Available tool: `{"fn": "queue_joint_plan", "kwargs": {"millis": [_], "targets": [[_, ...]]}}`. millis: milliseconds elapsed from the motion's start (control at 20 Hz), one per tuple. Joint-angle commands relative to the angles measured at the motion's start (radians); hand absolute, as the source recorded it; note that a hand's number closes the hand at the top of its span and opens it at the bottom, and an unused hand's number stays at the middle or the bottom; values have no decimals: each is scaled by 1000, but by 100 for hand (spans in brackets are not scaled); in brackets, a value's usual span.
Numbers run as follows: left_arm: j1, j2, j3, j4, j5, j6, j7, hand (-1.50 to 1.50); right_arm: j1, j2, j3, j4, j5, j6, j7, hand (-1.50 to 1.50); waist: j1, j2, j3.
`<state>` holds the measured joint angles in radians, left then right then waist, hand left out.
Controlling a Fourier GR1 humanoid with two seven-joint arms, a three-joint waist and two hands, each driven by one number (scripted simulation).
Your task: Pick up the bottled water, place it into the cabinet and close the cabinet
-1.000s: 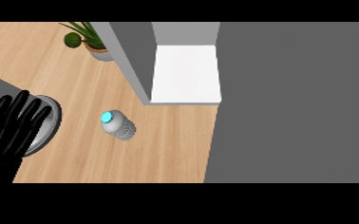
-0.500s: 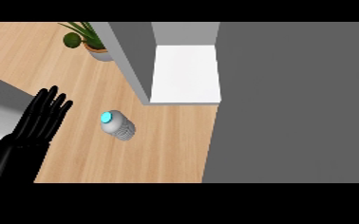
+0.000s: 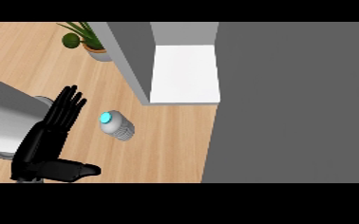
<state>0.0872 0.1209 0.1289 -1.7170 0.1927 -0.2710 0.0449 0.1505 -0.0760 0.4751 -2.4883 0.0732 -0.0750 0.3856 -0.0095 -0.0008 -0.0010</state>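
On the light wooden tabletop (image 3: 168,142), a small clear plastic water bottle with a bright turquoise cap (image 3: 116,126) stands near the middle of the bare wood, seen almost from straight above so that the cap faces the viewer and the ribbed body shows below and to the right of it. Just to the left of the bottle is the robot's black left hand (image 3: 49,137), coming in from the lower left edge on a black wrist (image 3: 17,114). Its fingers are straight and held together, pointing up and slightly right, with the thumb stuck out sideways toward the right near the bottom of the view; the hand is released and grasps nothing. The fingertips lie close beside the bottle's cap, with a narrow strip of wood showing between them, so hand and bottle appear apart.

Above and to the right of the bottle is the grey cabinet (image 3: 133,57), its interior showing as a white floor panel (image 3: 186,73) with a grey wall along its left side. The bottle sits outside it, down and to the left of the cabinet's near corner. A broad dark grey surface (image 3: 288,99) fills the right side of the view. At the upper left, a green leafy plant in a pale pot (image 3: 88,42) stands on the tabletop beside the cabinet wall. The right hand shows nowhere.
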Motion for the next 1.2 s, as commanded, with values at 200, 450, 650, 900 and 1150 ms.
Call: {"fn": "queue_joint_plan", "kwargs": {"millis": [200, 450, 650, 900, 1150], "targets": [[-34, 19, 27, 285, -54, -53, -157, -150, -32, -27, 13, -92, 88, -31, 71, -150, 2, 1, 0], [-80, 4, 23, 454, -89, -56, -252, -150, 49, -76, 21, -109, 71, -31, 11, -150, -4, 0, 1], [-218, 19, 50, 737, -147, -56, -438, -150, -43, -42, 38, -100, 89, -70, 88, -150, -5, 2, -1], [-298, 35, 77, 887, -147, -64, -515, -150, -10, -85, 12, -106, 77, -66, 47, -150, -7, 2, 0], [-379, 58, 98, 1103, -177, -73, -677, -150, -53, -66, 20, -67, 80, -88, 59, -150, -4, 3, -1]]}}
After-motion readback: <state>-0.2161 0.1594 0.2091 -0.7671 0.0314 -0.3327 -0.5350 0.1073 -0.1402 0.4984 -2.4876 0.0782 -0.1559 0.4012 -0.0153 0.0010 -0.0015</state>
